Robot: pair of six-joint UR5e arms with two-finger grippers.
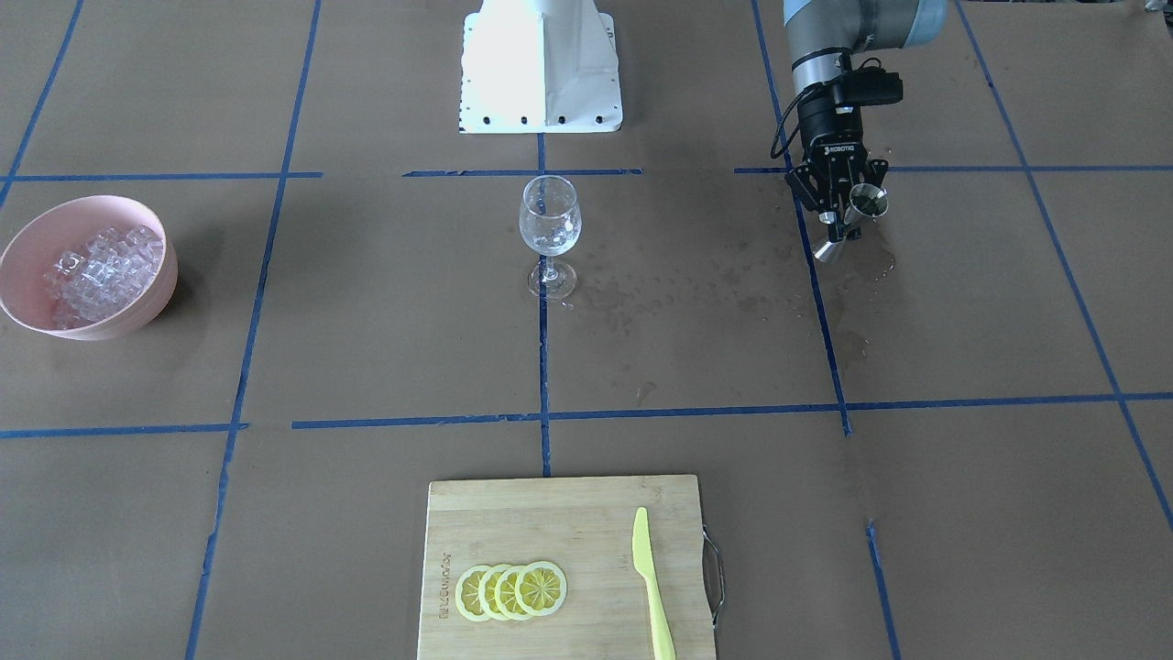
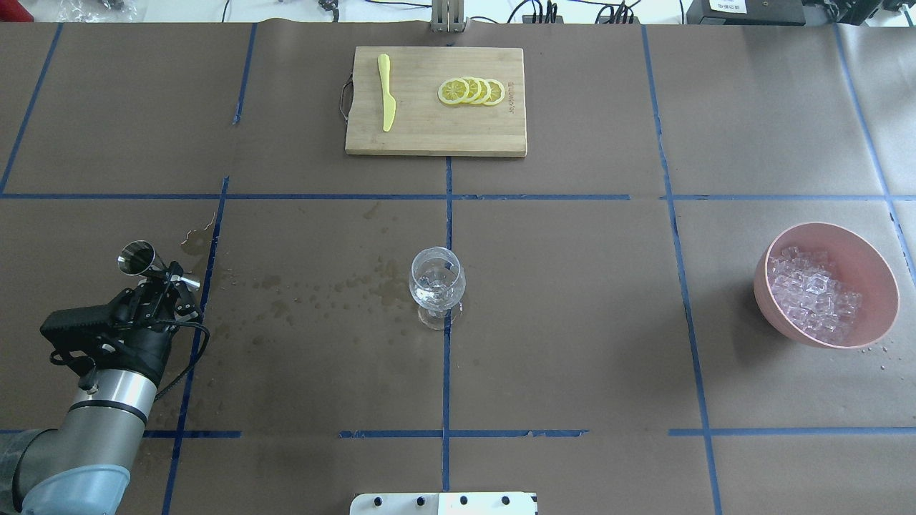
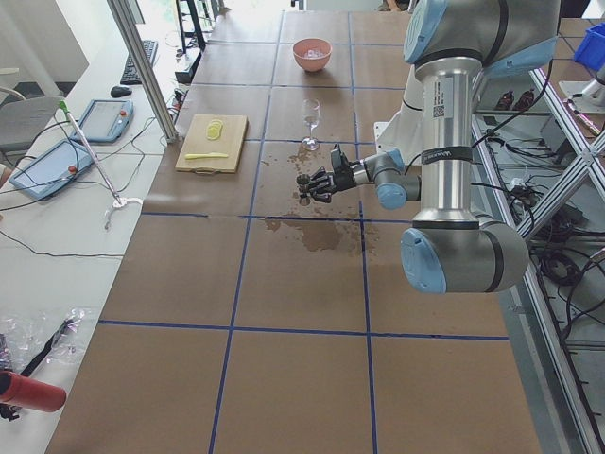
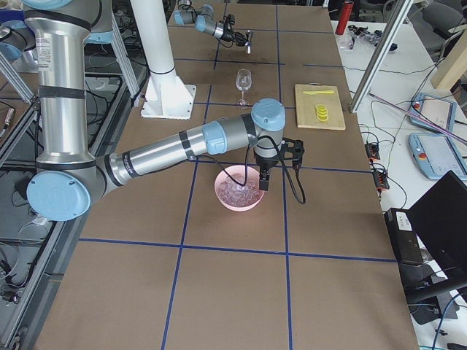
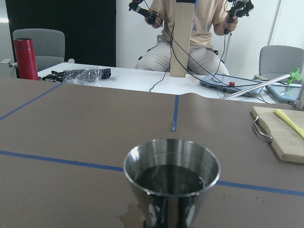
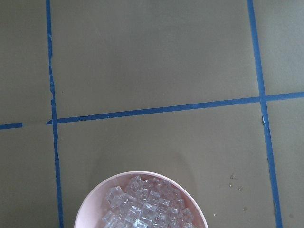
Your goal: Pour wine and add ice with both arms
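Observation:
My left gripper (image 1: 845, 220) is shut on the waist of a steel jigger (image 1: 865, 200), held upright just above the table at the robot's left. It also shows in the overhead view (image 2: 168, 277). The left wrist view shows the jigger's cup (image 5: 172, 173) with dark liquid in it. A clear wine glass (image 2: 436, 282) stands upright at the table's middle. The ice (image 2: 816, 295) fills a pink bowl (image 2: 882, 266) at the robot's right. My right gripper (image 4: 263, 182) hangs over that bowl; it is open. The right wrist view looks down on the ice (image 6: 147, 206).
Wet stains (image 2: 322, 290) spread between the jigger and the glass. A wooden cutting board (image 2: 429, 125) at the far side carries lemon slices (image 2: 472, 91) and a yellow knife (image 2: 386, 93). The white pedestal base (image 1: 541, 64) stands at the robot's edge.

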